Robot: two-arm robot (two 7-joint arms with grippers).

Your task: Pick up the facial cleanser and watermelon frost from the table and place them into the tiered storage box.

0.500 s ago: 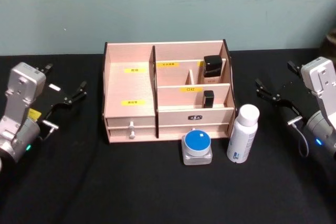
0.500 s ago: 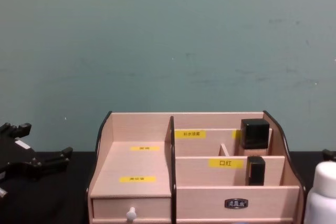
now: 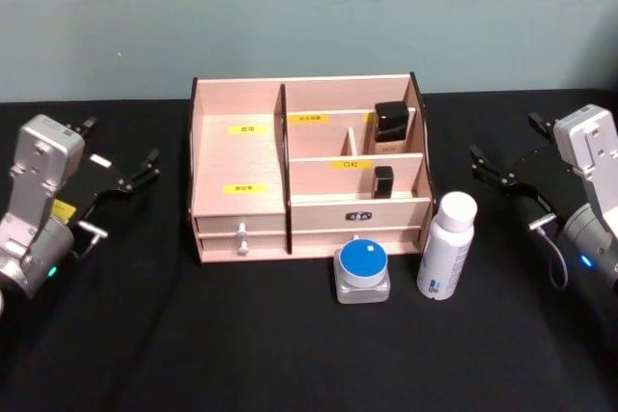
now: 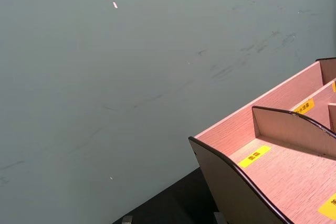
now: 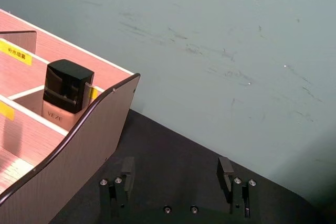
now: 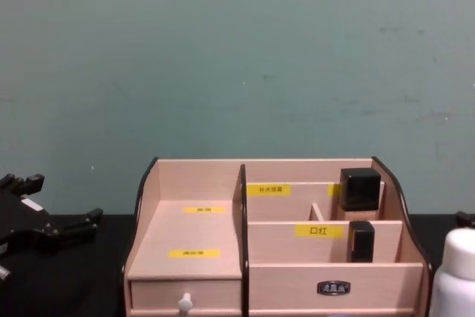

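Waiting wide and empty: left gripper (image 3: 126, 192); right gripper (image 5: 176, 171)
facial cleanser (image 3: 446, 248) on the right looks light, slippery, tippy; grab its middle

A black-capped bottle (image 3: 391, 129) stands behind a small black tube (image 3: 383, 181).

I see the tiered storage box's (image 3: 239, 156) wide left compartment open from above. A black-capped bottle (image 3: 391, 123) and a small black tube (image 3: 383, 180) take up the right ends of its back and middle compartments. The blue-lidded jar (image 3: 363, 272) and the white bottle (image 3: 446, 248) crowd its front right corner. Bare table (image 3: 116, 315) flanks both sides.
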